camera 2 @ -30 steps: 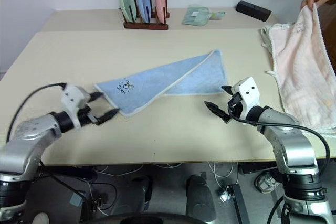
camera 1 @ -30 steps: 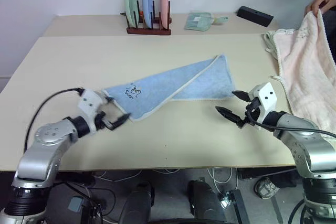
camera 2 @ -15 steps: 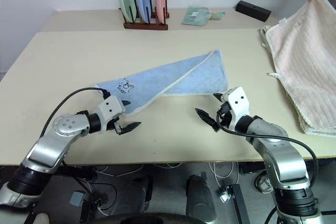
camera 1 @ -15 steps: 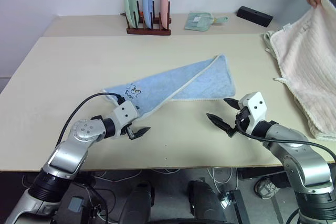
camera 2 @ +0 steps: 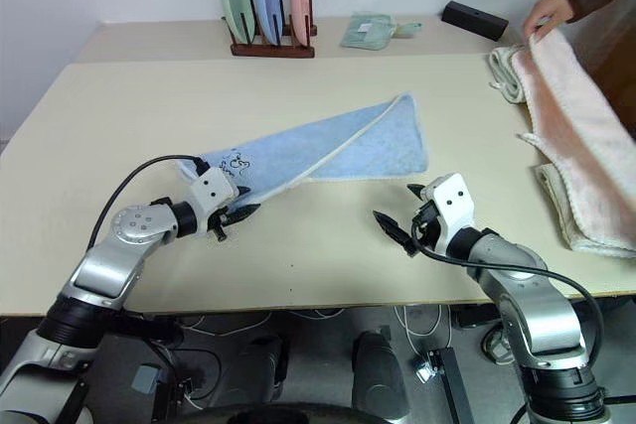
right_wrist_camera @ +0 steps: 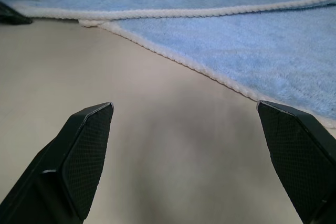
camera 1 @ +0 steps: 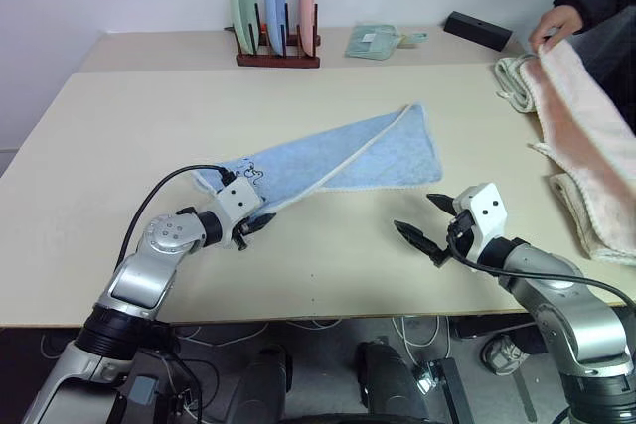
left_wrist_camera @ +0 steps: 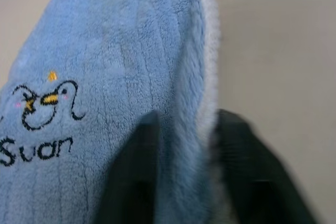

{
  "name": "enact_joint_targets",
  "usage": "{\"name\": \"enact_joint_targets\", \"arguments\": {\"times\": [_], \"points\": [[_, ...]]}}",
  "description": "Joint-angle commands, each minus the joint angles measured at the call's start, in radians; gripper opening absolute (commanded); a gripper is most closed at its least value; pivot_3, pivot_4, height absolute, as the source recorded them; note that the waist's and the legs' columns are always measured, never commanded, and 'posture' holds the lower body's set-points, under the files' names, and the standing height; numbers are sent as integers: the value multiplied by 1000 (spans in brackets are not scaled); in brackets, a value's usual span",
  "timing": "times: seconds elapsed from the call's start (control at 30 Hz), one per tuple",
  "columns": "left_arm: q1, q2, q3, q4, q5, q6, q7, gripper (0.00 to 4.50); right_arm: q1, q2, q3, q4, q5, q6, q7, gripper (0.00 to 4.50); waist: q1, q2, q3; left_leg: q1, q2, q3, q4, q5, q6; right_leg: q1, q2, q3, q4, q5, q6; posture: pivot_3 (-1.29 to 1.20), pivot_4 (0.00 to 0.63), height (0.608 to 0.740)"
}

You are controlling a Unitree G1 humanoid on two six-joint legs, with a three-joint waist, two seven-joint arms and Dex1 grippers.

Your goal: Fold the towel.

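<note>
Both arms low: left gripper (camera 1: pixel 260 224) pinches towel (camera 1: pixel 348 154) edge.

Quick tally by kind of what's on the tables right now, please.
Towels: 3, the blue towel, the cream towel and the pale green towel
Plates: 3, green, blue, pink
Plate rack: 1
Mint-green dustpan: 1
Black box: 1
Total: 9
</note>
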Motion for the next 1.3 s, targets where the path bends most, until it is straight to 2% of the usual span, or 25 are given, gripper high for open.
{"name": "enact_joint_targets", "arguments": {"times": [0.03,0.13,0.27,0.4,0.5,0.57,0.7,0.93,1.1,1.3], "points": [[8,18,40,41,30,6,28,51,-1,2,-18,-45,-2,-25,-3,4500,0,0,0,0,0,0,0,0,0,0,0,0,0,0,0,0,150,740],[24,37,62,-12,6,-80,-6,51,-14,-3,-14,-27,-13,-38,0,4500,-1,0,0,0,0,0,0,0,0,0,0,0,0,0,0,0,150,740],[85,86,120,-106,-53,-75,-68,51,-57,-20,-8,9,-61,-72,-3,4500,1,0,0,-1,0,0,0,0,0,-2,0,0,0,0,0,0,150,740],[261,212,220,-178,-104,-128,-191,51,-177,-75,36,138,-225,-175,-41,4500,-11,1,1,-1,0,2,-1,0,0,-2,0,1,-1,0,0,0,150,740],[324,242,292,-151,-120,-143,-197,51,-269,-103,76,250,-339,-278,-69,4500,-9,1,1,-1,1,2,-1,0,0,-3,0,1,-1,-1,-3,0,150,740],[332,256,308,-96,-74,-184,-170,51,-338,-141,147,348,-457,-383,-72,4500,-2,1,1,-1,1,2,-1,0,0,-2,0,1,-1,-2,-3,0,150,740],[314,238,304,-29,-39,-241,-134,51,-484,-180,289,580,-654,-618,-92,4500,-1,1,1,-2,0,2,-1,0,0,-2,0,1,-2,0,-1,0,150,740],[291,197,259,7,-2,-289,-109,51,-799,-137,502,1033,-915,-969,-171,4500,-6,2,2,-1,0,3,-1,0,0,-3,0,1,-1,0,-1,0,150,740],[283,170,250,16,12,-295,-94,51,-1008,-78,619,1328,-1090,-1087,-343,4500,-6,2,2,-1,0,2,-1,0,0,-3,0,1,-1,0,-1,0,150,740],[305,163,249,14,25,-309,-88,51,-1171,-7,761,1560,-1243,-1183,-440,4500,-11,3,2,-1,0,2,-2,0,0,-4,0,1,0,0,-1,0,150,740]]}}
